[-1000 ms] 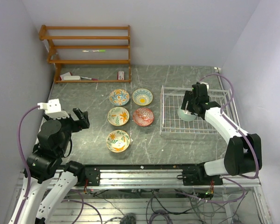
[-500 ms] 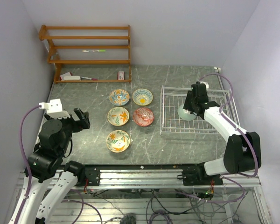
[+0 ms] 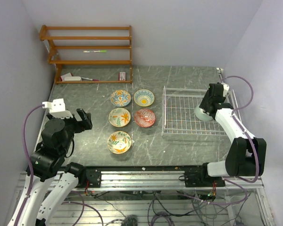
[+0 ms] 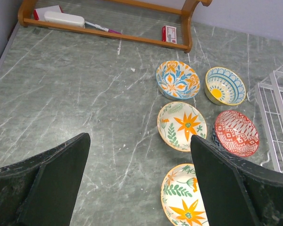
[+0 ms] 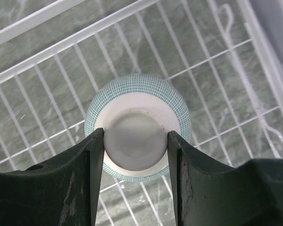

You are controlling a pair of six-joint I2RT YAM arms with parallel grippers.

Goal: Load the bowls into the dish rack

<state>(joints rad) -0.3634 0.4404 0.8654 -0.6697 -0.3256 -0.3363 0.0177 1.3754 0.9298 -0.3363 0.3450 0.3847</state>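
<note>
Five patterned bowls sit on the table: two cream ones with orange flowers, a blue-orange one, a blue-yellow one and a red one. They also show in the left wrist view, the nearest cream bowl by the right finger. My right gripper is shut on the foot of the upside-down mint green bowl, held over the right part of the white wire dish rack. My left gripper is open and empty, above the table left of the bowls.
An orange-brown wooden shelf unit stands at the back left, with a few small items on its lowest shelf. The rack's wires lie under the mint bowl. Walls stand close on the left and right.
My right gripper has carried the mint bowl from the middle of the rack to its right side. The left arm has shifted slightly.
</note>
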